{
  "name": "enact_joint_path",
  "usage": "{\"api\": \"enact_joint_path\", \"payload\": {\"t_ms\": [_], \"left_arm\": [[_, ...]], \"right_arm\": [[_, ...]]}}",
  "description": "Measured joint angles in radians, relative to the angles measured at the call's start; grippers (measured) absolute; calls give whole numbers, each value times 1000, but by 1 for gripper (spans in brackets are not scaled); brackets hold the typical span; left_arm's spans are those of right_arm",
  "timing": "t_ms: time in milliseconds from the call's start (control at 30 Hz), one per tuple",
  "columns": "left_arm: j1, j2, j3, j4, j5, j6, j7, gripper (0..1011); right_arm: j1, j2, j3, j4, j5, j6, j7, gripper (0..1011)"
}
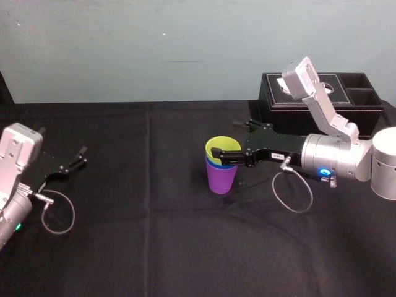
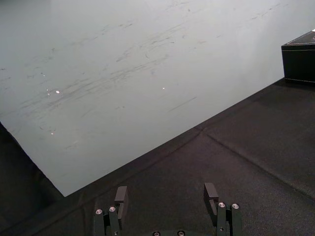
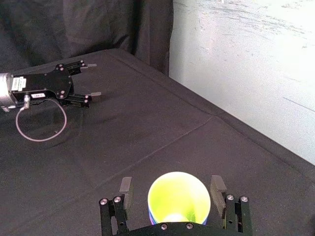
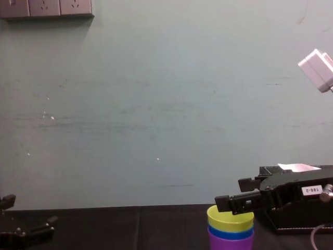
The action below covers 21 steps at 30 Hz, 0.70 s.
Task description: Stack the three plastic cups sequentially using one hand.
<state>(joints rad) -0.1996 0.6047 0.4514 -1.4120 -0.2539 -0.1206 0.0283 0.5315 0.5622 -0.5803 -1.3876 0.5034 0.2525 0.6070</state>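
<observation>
The stacking looks done. The purple cup (image 1: pixel 221 180) stands upright on the black cloth (image 1: pixel 154 241), a little right of the table's middle. The blue cup (image 1: pixel 213 164) sits nested in it, showing as a thin band. The yellow-green cup (image 1: pixel 216 147) sits nested in the blue one, its mouth open to the ceiling. From the chest view the three rims lie level, one above the other, so I judge the top cup fully seated.

My right gripper (image 1: pixel 228 142) reaches in from the right at rim height. Its fingers are spread wide, one on each side of the yellow-green cup, not closed on it. The right wrist view shows dark cloth between the cup and one finger. The other finger stands so close that I cannot say for sure whether it touches the wall.

What is left, as I see it, is only to draw that hand back clear of the stack without nudging it.

My left gripper (image 1: pixel 77 159) lies parked low at the left side of the table, well apart from the cups, fingers apart and holding nothing.

The cloth is matte black with a seam running toward the back. A black tissue box (image 1: pixel 322 93) sits at the far right. Behind is a pale, scuffed wall (image 1: pixel 154 49) with sockets (image 4: pixel 47 7) high up.
</observation>
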Motion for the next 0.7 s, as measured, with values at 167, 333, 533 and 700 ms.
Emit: {"api": "enact_joint_path", "payload": {"t_ms": [167, 333, 533, 700], "left_arm": [[0, 0, 0, 0, 0, 0, 0, 1010], [0, 0, 0, 0, 0, 0, 0, 1010], [0, 0, 0, 0, 0, 0, 0, 1010], [0, 0, 0, 0, 0, 0, 0, 1010]], "right_arm": [[0, 0, 0, 0, 0, 0, 0, 1004], [0, 0, 0, 0, 1, 0, 0, 1004], [-18, 7, 12, -15, 2, -15, -7, 1004], [-59, 31, 47, -48, 18, -33, -25, 1004]]}}
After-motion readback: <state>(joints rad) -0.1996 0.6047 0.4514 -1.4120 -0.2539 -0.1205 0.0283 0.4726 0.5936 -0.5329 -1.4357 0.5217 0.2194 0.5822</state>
